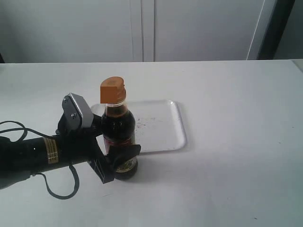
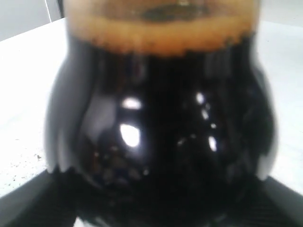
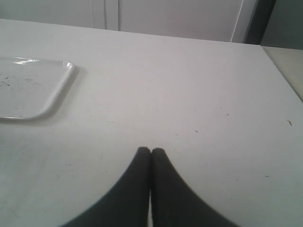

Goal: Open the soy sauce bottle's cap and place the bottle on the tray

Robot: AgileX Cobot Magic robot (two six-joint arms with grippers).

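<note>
The soy sauce bottle is upright just in front of the near left part of the white tray, its base at table level. Its orange-brown cap tops the neck; I cannot tell whether the lid is lifted. My left gripper is closing on the bottle's lower body, one finger on each side. The left wrist view is filled by the dark bottle, with the left gripper around it. My right gripper is shut on nothing, low over bare table right of the tray. It is out of the exterior view.
The white table stretches to the right of the tray. A black cable loops under the left arm at the front left. A white wall with cabinet panels rises behind the table's far edge.
</note>
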